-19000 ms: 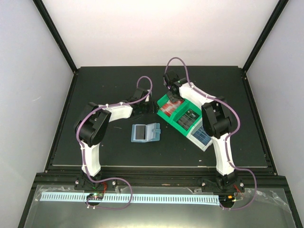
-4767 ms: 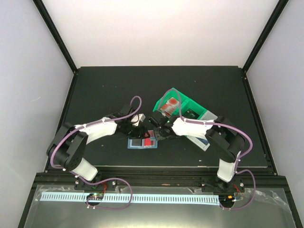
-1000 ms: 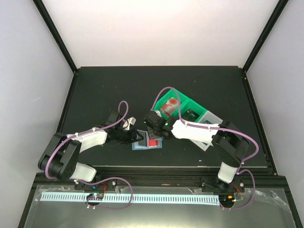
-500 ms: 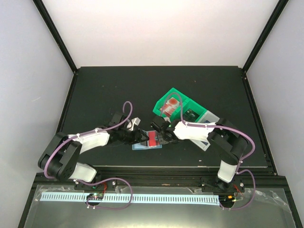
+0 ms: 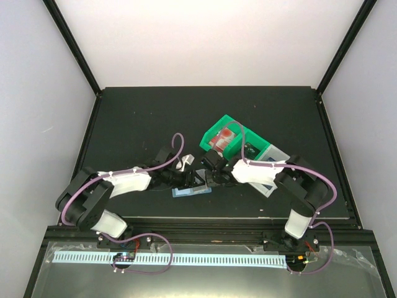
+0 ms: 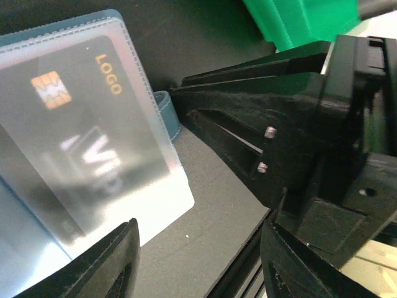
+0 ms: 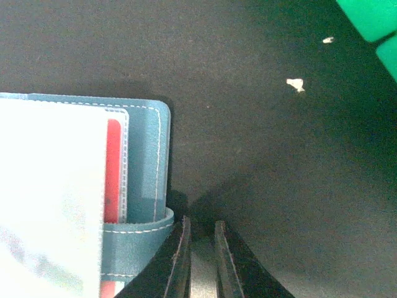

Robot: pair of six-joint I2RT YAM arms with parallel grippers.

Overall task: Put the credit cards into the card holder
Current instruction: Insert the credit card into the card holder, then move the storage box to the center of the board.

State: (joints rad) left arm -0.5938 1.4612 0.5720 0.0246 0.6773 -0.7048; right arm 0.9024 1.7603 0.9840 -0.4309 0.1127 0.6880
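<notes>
Showing "LOGO" and "VIP", credit card point(image 6: 80, 155) in card holder point(image 7: 146, 161); left hand point(image 6: 200, 248) spread, right hand point(image 7: 201, 239) closed, empty.

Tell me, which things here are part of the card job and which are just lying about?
Part of the job:
- blue card holder
- dark card in its clear pocket
- red card tucked in it
- red-and-white card waiting in the green bin
- green bin itself

Just lying about:
- white crumbs on the table
</notes>
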